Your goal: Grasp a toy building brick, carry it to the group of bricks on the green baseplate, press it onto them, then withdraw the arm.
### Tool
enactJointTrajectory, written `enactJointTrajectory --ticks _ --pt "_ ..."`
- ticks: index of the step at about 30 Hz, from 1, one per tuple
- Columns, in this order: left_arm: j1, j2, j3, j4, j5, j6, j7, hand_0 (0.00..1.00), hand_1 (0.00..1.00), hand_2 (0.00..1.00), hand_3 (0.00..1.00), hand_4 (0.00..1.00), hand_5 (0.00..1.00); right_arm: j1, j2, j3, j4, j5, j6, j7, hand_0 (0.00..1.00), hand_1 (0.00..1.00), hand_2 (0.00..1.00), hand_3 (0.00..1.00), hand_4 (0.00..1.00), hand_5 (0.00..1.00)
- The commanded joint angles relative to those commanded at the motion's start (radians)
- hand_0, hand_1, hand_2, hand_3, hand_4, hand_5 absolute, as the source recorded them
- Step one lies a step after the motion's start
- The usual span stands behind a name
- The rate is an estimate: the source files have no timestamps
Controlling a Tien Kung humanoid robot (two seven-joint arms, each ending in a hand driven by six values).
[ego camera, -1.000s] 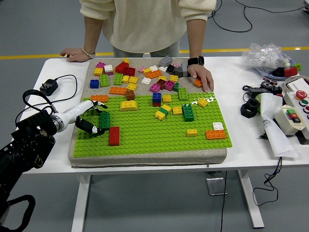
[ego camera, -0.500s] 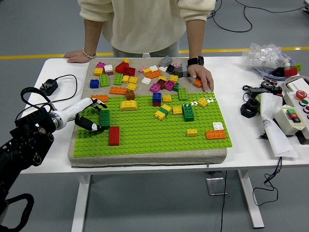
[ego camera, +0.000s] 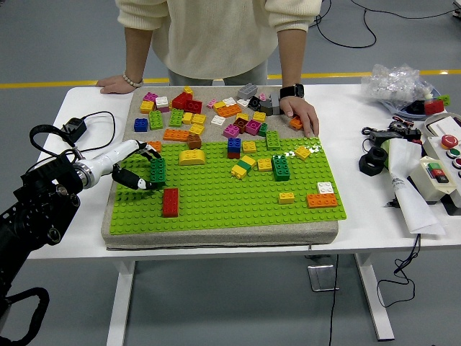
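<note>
white table (ego camera: pixel 86 108) on a grey floor (ego camera: pixel 57 43), yellow line (ego camera: pixel 43 84) behind

From my console I see a white table (ego camera: pixel 216 241) with a grey pad (ego camera: pixel 216 232) lying across its middle. A person in a cream sweater (ego camera: pixel 216 36) stands at the far side, one hand (ego camera: pixel 115 85) flat on the tabletop, the other hand (ego camera: pixel 302 115), with a dark wristwatch (ego camera: pixel 292 91), resting on the pad's far right part. At the left lies a black power adapter (ego camera: pixel 73 128) with its cable. On the right I make out a crumpled clear plastic bag (ego camera: pixel 398 81), a black ring-shaped part (ego camera: pixel 372 161), white paper (ego camera: pixel 408 180) and a control box with a red button (ego camera: pixel 448 143).
</note>
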Motion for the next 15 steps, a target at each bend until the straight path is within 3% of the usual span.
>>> enactJointTrajectory --ticks 15 --pt "0.022 0.035 0.012 -0.120 -0.012 -0.027 0.013 0.998 0.802 0.564 0.638 0.811 0.066 -0.001 -0.007 0.009 0.000 -0.001 -0.002 0.006 0.793 0.707 0.751 0.715 0.909 0.553"
